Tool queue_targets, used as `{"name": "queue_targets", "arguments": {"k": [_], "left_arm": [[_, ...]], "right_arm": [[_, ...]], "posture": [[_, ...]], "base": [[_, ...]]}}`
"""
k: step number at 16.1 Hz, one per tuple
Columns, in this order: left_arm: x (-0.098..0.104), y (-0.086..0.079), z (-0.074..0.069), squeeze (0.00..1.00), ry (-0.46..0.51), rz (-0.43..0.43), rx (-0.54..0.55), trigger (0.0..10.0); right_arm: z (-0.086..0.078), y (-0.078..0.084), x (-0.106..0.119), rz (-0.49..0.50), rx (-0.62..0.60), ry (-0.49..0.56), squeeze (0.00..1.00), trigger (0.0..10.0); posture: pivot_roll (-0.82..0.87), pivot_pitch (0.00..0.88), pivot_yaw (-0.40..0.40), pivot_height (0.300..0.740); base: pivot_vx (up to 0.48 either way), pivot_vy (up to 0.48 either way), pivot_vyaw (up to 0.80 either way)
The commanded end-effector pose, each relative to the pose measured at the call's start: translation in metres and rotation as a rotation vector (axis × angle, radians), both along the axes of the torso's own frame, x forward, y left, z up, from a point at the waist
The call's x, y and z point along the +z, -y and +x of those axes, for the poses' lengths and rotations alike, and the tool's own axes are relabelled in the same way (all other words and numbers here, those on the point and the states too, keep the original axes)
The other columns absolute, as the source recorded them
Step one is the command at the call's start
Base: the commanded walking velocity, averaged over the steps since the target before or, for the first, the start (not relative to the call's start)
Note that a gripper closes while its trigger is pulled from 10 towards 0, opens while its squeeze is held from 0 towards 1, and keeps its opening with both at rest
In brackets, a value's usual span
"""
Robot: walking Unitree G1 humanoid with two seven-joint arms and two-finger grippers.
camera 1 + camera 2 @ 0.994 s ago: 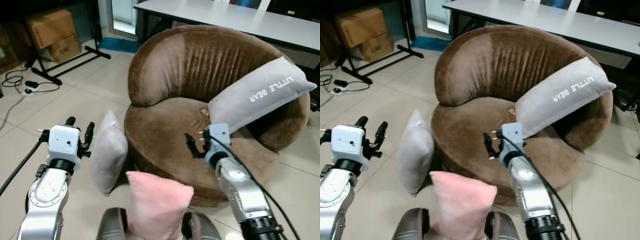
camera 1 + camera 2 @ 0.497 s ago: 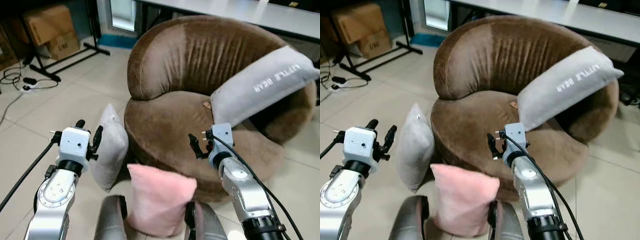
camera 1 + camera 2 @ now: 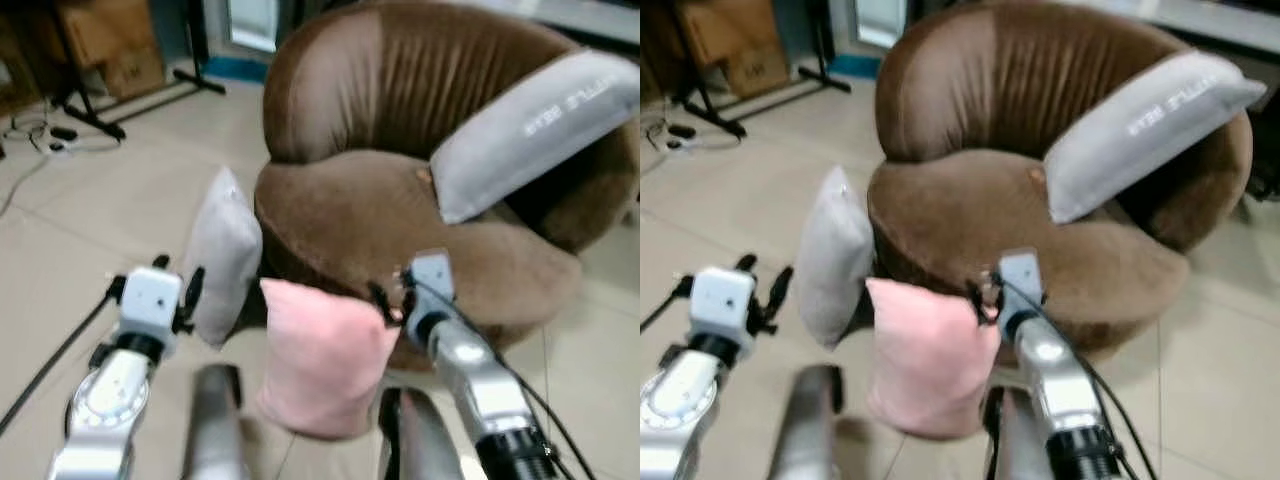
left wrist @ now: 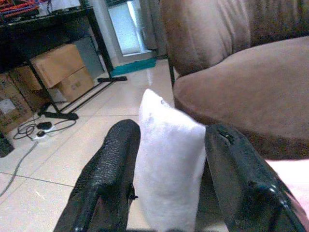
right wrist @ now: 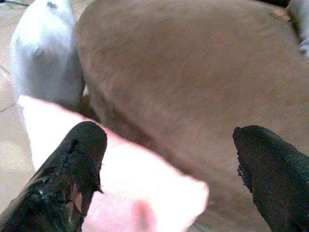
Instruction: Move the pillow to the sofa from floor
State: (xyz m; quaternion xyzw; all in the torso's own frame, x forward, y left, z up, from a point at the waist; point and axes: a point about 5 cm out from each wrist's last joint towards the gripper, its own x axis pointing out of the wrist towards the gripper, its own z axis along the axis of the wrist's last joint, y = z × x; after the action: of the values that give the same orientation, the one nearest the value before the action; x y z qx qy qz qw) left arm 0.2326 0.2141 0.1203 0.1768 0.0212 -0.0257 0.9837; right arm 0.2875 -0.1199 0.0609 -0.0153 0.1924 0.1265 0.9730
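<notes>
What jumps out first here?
The big brown round sofa with a grey bolster pillow propped on its right side. On the floor against its front stand a pink pillow and, to its left, a grey pillow, with both open grippers, left and right, close by.

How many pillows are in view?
3: a grey pillow and a pink pillow on the floor against the sofa, and a long grey pillow on it.
</notes>
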Motion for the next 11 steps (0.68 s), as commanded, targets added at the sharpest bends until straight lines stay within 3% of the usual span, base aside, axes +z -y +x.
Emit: {"name": "queue_targets", "arguments": {"k": [1,3,9,10,11], "left_arm": [[0.003,0.005,0.0,0.0,0.01,0.004,-0.021,10.0],[0.004,0.004,-0.002,0.0,0.006,0.008,-0.021,10.0],[0.008,0.003,-0.004,0.0,-0.004,0.022,-0.053,10.0],[0.009,0.004,-0.004,0.0,-0.008,0.023,-0.065,10.0],[0.009,0.004,-0.004,0.0,-0.013,0.025,-0.075,10.0]], "right_arm": [[0.001,0.007,0.0,-0.013,-0.015,0.0,0.0,10.0],[0.0,0.004,-0.005,-0.01,0.008,-0.016,0.0,10.0],[-0.004,0.002,-0.016,0.018,0.011,-0.034,0.0,10.0],[-0.004,0.0,-0.014,0.064,0.023,-0.019,1.0,10.0],[-0.004,-0.002,-0.013,0.095,0.036,-0.011,1.0,10.0]], "posture": [[0.07,0.0,-0.081,0.433],[0.07,0.0,-0.076,0.414],[0.07,0.0,-0.034,0.414],[0.06,0.0,-0.029,0.414],[0.06,0.0,-0.026,0.414]], "base": [[0.0,0.0,0.0],[0.0,0.0,0.0],[0.0,0.0,0.0],[0.0,0.0,0.0],[0.0,0.0,0.0]]}}
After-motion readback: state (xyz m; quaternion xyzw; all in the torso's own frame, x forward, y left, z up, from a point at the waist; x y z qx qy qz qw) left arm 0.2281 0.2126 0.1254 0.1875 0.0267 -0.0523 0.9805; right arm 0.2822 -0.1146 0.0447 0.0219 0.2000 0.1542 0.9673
